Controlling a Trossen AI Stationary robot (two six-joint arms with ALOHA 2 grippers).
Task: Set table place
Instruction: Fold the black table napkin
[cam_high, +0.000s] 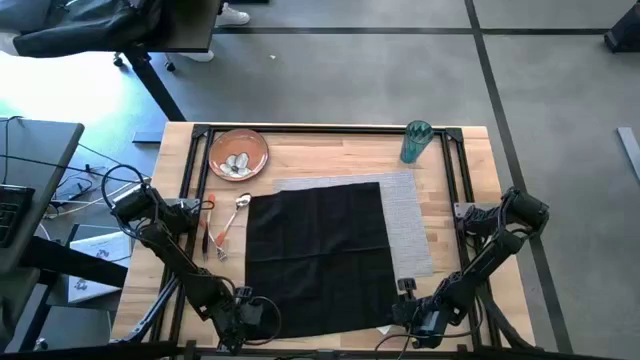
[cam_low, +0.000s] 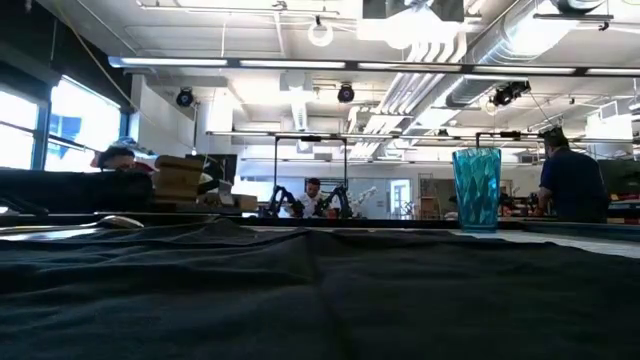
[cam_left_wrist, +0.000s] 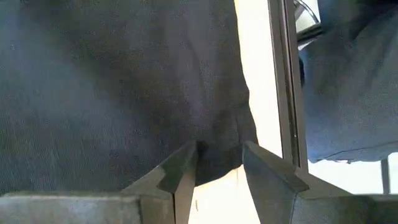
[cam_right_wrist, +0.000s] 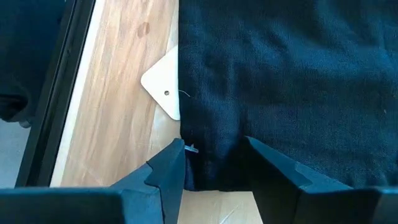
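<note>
Napkin (cam_high: 318, 255): big black cloth, spread flat over centre of table (cam_high: 330, 150), covering most of grey placemat (cam_high: 412, 225), which peeks out along its top and right edges. Left tool (cam_high: 243, 312) at napkin's lower-left corner, right tool (cam_high: 412, 312) at lower-right corner; both fingers spread, napkin edge between them, not clenched. Right wrist view alone shows a white tag (cam_right_wrist: 165, 90) beside the hem. High view shows plate (cam_high: 238, 153) upper left, cutlery (cam_high: 225, 225) left, teal cup (cam_high: 415, 142) upper right.
</note>
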